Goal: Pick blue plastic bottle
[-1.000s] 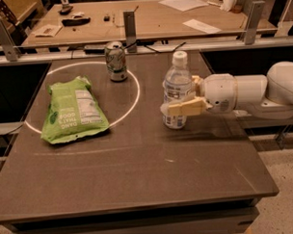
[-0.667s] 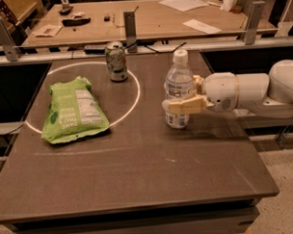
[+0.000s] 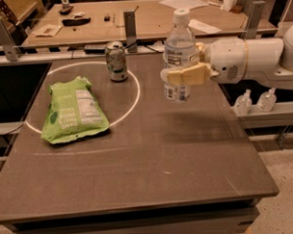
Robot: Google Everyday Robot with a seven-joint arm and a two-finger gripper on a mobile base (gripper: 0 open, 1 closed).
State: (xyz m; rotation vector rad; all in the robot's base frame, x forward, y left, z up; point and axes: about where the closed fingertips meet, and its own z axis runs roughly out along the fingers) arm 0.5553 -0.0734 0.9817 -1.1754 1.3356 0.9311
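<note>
Camera view — the gripper is clasping the blue plastic bottle upright. Both are hanging above the table — not touching it.

Table: dark brown top, white circle marked on left half. Green bag lies flat at left, across the circle's line. Can stands upright at the circle's far edge, apart from the bag. Gripper hangs over the right side, clamped round the bottle, which is clear of the surface.
</note>
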